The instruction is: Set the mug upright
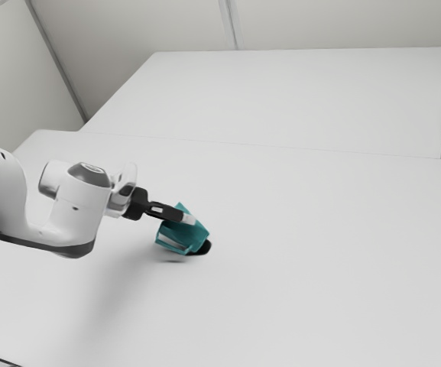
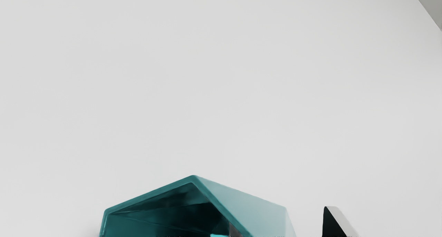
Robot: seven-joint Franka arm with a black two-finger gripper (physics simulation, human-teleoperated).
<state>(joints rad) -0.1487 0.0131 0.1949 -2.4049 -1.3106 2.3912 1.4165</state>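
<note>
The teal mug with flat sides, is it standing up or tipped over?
Tipped over. The teal, flat-sided mug leans in the exterior view, its open mouth facing the exterior view's left instead of straight up.

Bright, diffuse light, soft grey shadow across the white table (image 1: 319,252), pale sheen on the mug's (image 2: 248,206) side

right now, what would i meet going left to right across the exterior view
White arm → black hand, its tip overlapping the mug → teal mug, extending farther right than the hand → pale strip on the back wall.
</note>
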